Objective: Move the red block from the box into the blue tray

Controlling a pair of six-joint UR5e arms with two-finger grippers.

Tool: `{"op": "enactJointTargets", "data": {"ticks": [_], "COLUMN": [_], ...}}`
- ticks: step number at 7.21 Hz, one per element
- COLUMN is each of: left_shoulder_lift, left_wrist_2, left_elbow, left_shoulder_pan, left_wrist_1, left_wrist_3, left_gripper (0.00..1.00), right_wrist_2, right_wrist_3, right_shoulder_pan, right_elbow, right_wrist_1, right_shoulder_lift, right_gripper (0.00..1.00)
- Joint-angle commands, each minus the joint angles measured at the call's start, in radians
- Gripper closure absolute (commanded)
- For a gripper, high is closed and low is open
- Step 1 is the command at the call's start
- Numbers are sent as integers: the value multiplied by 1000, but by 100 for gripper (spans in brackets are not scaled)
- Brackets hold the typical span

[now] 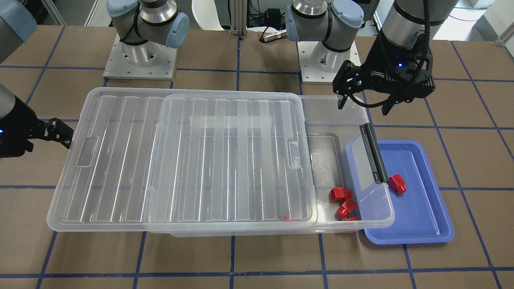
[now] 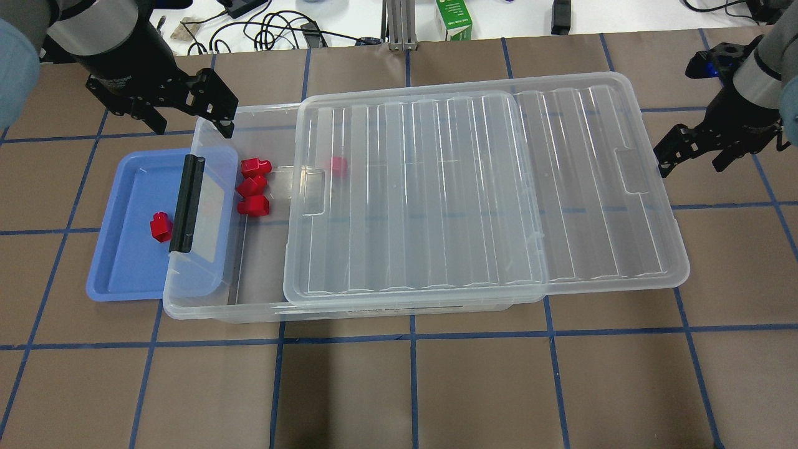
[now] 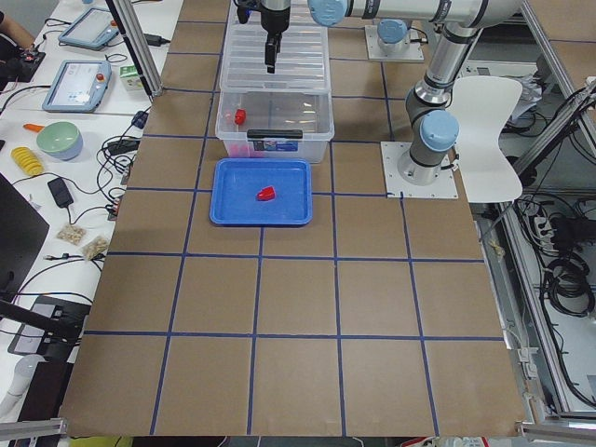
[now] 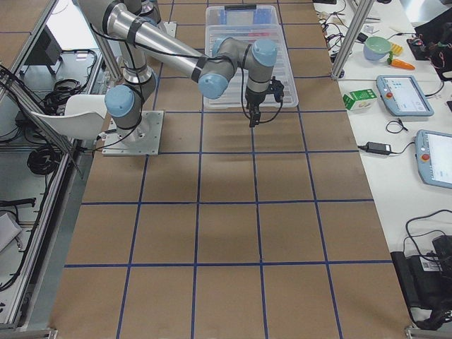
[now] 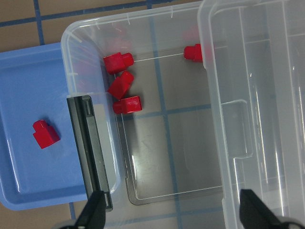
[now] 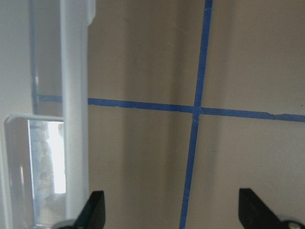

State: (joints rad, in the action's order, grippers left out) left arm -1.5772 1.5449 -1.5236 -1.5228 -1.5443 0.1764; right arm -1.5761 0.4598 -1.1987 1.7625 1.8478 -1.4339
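- My left gripper (image 2: 190, 125) hovers by the box's corner, fingers wide, empty.
- The small bright red plastic block (image 2: 160, 226) lies in the shallow blue plastic tray (image 2: 124, 268).
- The large clear plastic box (image 2: 262, 280) holds other red pieces (image 2: 252, 187).
- My right gripper (image 2: 689, 163) is wide and empty.
- Placing looks done; my left gripper is already clear.

We're looking into a robotics lab: teach pendants (image 4: 404, 95) lying at the right edge, cables (image 2: 268, 28) trailing along the top.
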Motion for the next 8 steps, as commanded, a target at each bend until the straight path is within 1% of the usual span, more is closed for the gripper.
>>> {"op": "enactJointTargets", "data": {"ticks": [1,2,6,8], "left_shoulder_lift": [-1,0,-1,0], "left_wrist_2": [0,0,0,3], "left_elbow": [0,0,0,-1], "left_shoulder_pan": [0,0,0,1], "left_wrist_1": [1,1,3,3], "left_wrist_3": [0,0,0,2], "left_gripper": [0,0,0,0], "right_wrist_2": [14,34,34,34], "right_wrist_3": [-67,-120,-306,-344], "right_shoulder_pan": [-41,-74,-194,-246], "right_elbow": [0,0,-1,-5], "right_wrist_1": [-1,4,5,7], "right_shoulder_lift": [4,7,13,24], "right_gripper": [0,0,0,0]}}
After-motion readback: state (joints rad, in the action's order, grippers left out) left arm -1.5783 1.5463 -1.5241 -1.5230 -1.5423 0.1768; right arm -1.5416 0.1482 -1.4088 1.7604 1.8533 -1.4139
